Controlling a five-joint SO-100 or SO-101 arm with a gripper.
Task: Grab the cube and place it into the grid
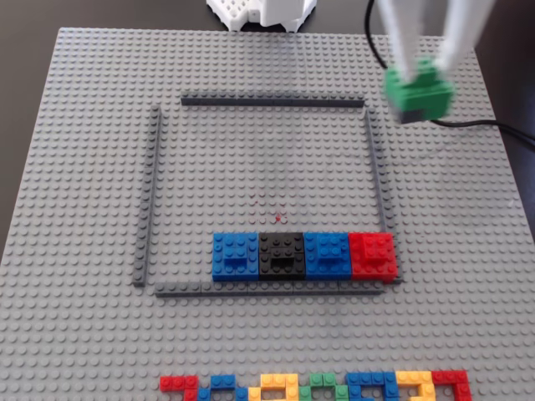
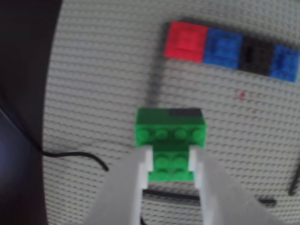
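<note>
The green cube (image 1: 418, 92) is carried clear of the baseplate (image 1: 84, 167), just outside the top right corner of the grid (image 1: 374, 159) in the fixed view. The gripper (image 2: 171, 157) is closed on it, white fingers (image 2: 140, 164) pinching a narrow studded step. A light, rigid block is judged; smooth plastic may slip, so flat side faces are best clamped.
</note>
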